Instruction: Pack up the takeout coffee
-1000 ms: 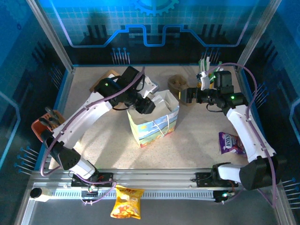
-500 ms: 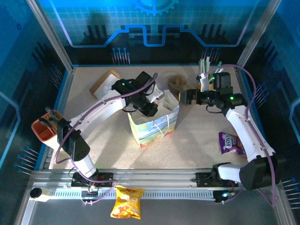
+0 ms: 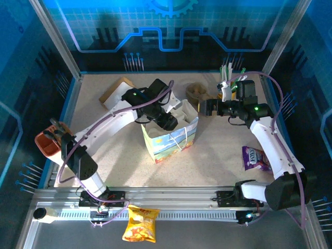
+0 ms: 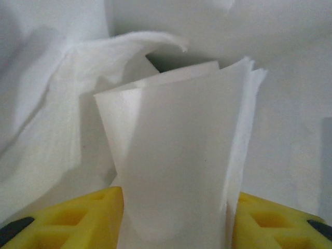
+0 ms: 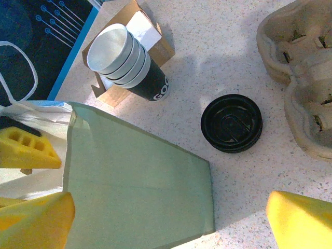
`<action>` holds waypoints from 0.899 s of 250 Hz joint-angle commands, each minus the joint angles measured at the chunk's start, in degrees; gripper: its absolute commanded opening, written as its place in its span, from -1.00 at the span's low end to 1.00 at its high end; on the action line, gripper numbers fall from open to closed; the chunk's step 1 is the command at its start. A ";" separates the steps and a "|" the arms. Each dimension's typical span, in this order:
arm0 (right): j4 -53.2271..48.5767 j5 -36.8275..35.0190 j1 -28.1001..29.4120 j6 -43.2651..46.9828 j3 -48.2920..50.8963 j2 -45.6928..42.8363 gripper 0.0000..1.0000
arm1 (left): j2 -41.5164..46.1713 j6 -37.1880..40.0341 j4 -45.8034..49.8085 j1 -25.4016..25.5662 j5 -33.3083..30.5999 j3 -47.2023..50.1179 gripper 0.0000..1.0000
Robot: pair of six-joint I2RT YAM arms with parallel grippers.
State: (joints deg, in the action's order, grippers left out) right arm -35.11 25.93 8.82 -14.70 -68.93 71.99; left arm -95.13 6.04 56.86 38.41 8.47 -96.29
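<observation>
The takeout coffee cups are in plain view. A paper bag [image 3: 170, 136] with a coloured print stands open mid-table. My left gripper [image 3: 171, 122] reaches down into its mouth. Inside the bag, its yellow fingers [image 4: 67, 220] stand apart on either side of an upright folded white napkin [image 4: 176, 155], which fills the gap uncrushed. My right gripper [image 3: 205, 107] hovers open just right of the bag. Its fingertips [image 5: 36, 220] are beside the bag's green side panel [image 5: 140, 192] without touching it.
A stack of lidless cups [image 5: 122, 57] lies against a cardboard box [image 3: 118, 89]. Black lids [image 5: 232, 123] and a pulp cup carrier [image 5: 303, 78] sit behind the bag. A purple snack pack [image 3: 256, 157] lies right, a yellow chip bag [image 3: 141, 224] lies on the front rail, and an orange holder with tools is at the left.
My left arm swung right and lowered its gripper into the bag. Its jaws went from nearly shut to apart. The right arm has not moved.
</observation>
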 commanded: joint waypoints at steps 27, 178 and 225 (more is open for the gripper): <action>-1.58 -0.24 -1.03 1.51 -2.30 -1.15 0.92 | 6.71 -0.54 -5.39 -0.76 -0.65 -0.67 0.18; -1.53 -1.10 -0.84 0.29 -8.86 -0.97 0.90 | 26.38 -8.82 -32.91 -8.59 -3.27 18.42 0.67; 1.01 -1.11 1.73 -1.89 -8.58 -0.11 0.89 | 28.81 -11.90 -36.65 -11.15 -4.84 23.04 0.77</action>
State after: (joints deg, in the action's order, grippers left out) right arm -35.88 25.28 8.73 -15.07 -76.23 71.94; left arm -68.07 -2.72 25.17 28.69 5.50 -75.79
